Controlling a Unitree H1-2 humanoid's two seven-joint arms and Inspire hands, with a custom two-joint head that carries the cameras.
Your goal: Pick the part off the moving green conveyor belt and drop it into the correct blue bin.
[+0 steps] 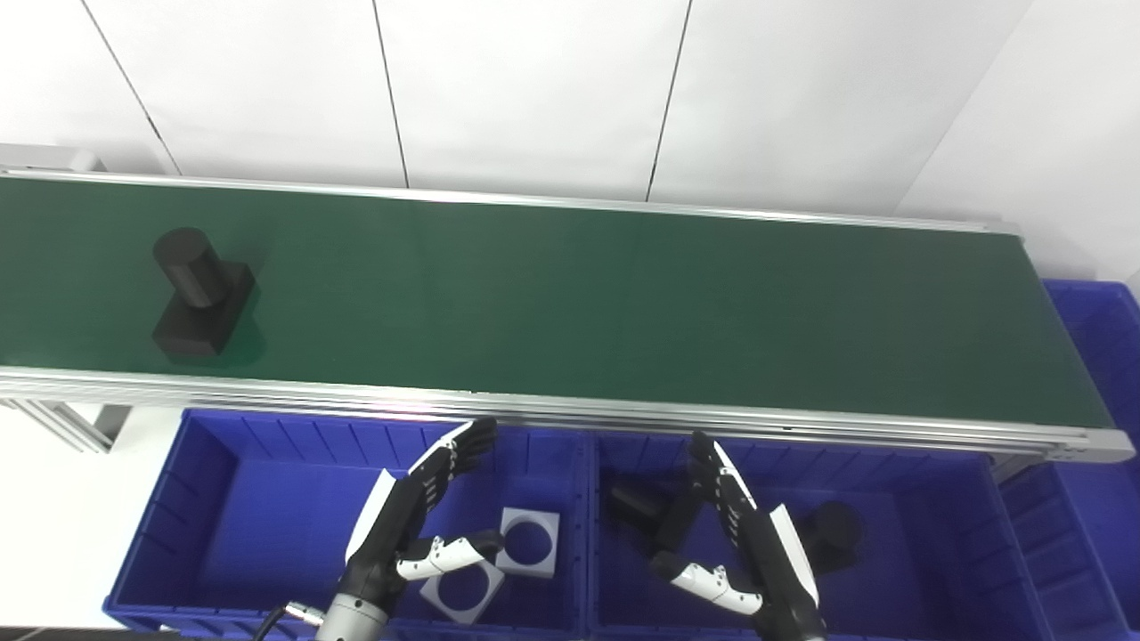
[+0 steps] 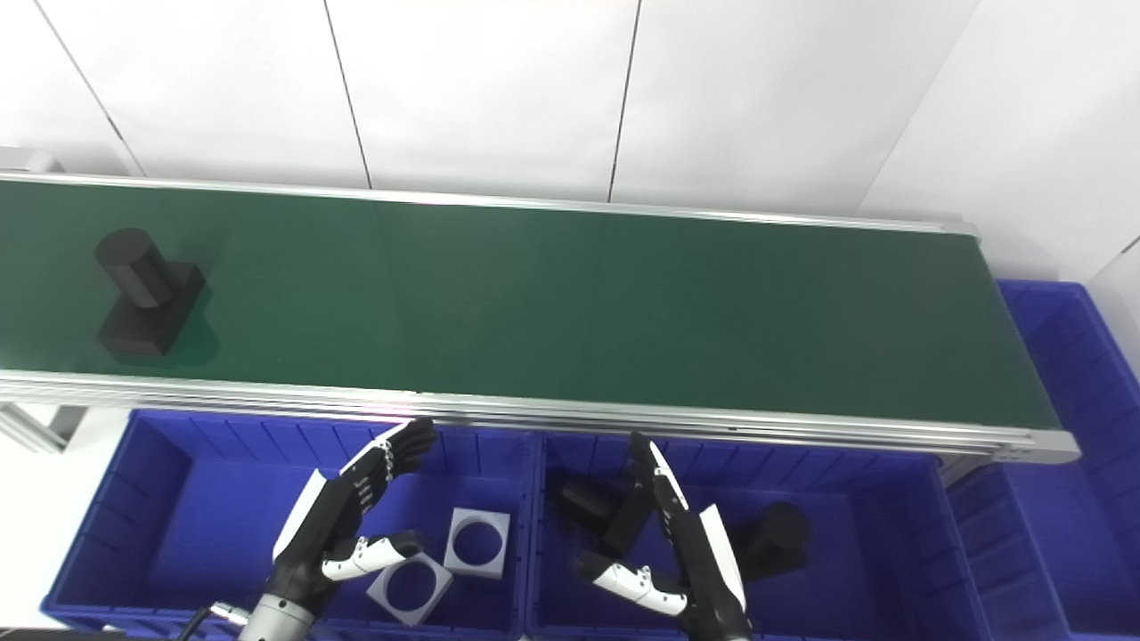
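A black part (image 1: 198,292), a cylinder standing on a rectangular base, rides on the green conveyor belt (image 1: 579,303) at its far left. My left hand (image 1: 417,516) hovers open over the left blue bin (image 1: 223,516), fingers pointing up toward the belt rail. Over the middle blue bin (image 1: 926,525) my right hand (image 1: 744,530) is open too, holding nothing. Both hands are well to the right of the part and below the belt's near rail.
Two grey square plates with round holes (image 1: 529,540) lie in the left bin. Black parts (image 1: 835,530) lie in the middle bin, partly hidden by my right hand. A third blue bin (image 1: 1100,356) sits past the belt's right end.
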